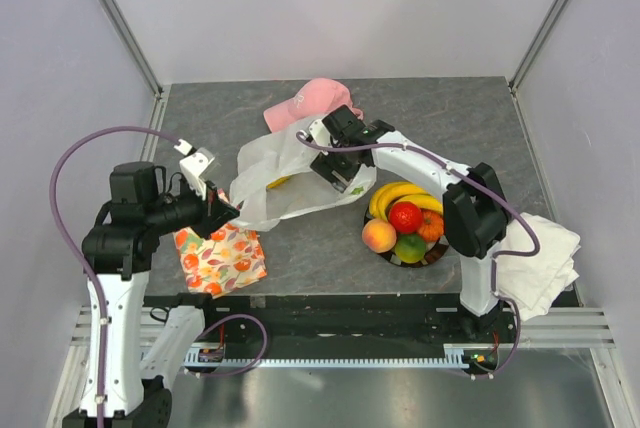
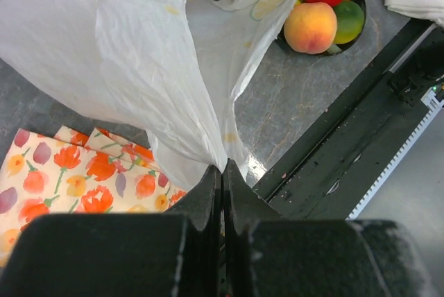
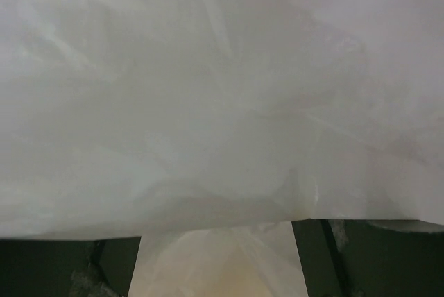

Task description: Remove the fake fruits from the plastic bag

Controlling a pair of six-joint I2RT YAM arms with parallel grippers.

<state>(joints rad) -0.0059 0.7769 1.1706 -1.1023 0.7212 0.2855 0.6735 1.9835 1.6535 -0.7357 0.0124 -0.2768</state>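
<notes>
The white plastic bag [image 1: 275, 173] hangs stretched between my two grippers above the table. My left gripper [image 1: 228, 210] is shut on the bag's lower corner, seen pinched between the jaws in the left wrist view [image 2: 223, 172]. My right gripper [image 1: 335, 173] is at the bag's other end, open, with the film [image 3: 222, 103] filling its view and a yellowish shape low between the fingers. A yellow fruit [image 1: 279, 182] shows faintly through the bag. Bananas [image 1: 400, 195], a red fruit [image 1: 405, 216], a peach [image 1: 378, 236] and a lime [image 1: 410, 247] lie on a dark plate [image 1: 432, 258].
A pink cap [image 1: 310, 101] lies behind the bag. A flowered cloth [image 1: 220, 256] lies under my left gripper. A white cloth [image 1: 540, 253] sits at the right edge. A black rail [image 1: 350, 308] runs along the near edge.
</notes>
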